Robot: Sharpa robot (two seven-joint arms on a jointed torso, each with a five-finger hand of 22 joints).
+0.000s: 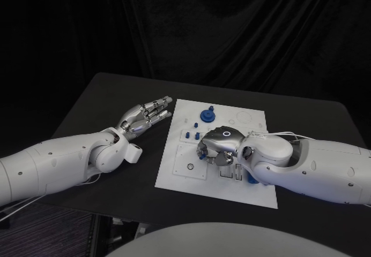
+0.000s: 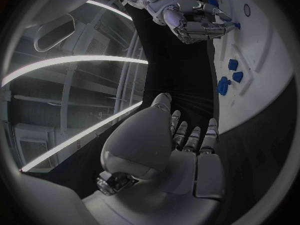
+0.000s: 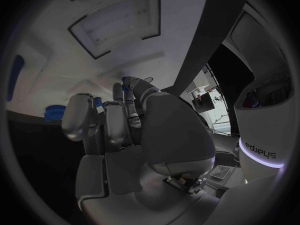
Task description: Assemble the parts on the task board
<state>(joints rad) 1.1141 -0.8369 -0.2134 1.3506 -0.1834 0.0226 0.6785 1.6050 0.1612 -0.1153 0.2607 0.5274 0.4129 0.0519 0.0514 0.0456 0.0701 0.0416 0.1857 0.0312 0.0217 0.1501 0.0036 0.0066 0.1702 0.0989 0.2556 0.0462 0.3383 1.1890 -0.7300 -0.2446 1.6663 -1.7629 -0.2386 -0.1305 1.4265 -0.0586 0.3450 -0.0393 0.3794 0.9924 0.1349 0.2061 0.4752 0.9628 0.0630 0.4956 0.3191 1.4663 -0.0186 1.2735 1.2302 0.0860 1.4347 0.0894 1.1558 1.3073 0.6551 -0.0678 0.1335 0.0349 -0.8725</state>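
Observation:
The white task board (image 1: 224, 184) lies in the middle of the black table. My right hand (image 1: 217, 143) hovers low over the board's centre with its fingers curled down, and they pinch a small blue part (image 1: 202, 153) above the plate. The right wrist view shows blue between those fingertips (image 3: 127, 88). A blue knob-like part (image 1: 207, 115) stands at the board's far side. My left hand (image 1: 147, 118) hovers over the table beside the board's far left edge, fingers stretched out and holding nothing. The left wrist view shows several loose blue parts (image 2: 223, 85) on the board (image 2: 262, 60) beyond the left hand (image 2: 187, 135).
Another blue piece (image 1: 252, 180) lies on the board close under my right wrist. Rectangular recesses (image 3: 112, 20) are sunk in the plate ahead of the right hand. Bare black table (image 1: 101, 107) runs to the left of the board and beyond its far edge.

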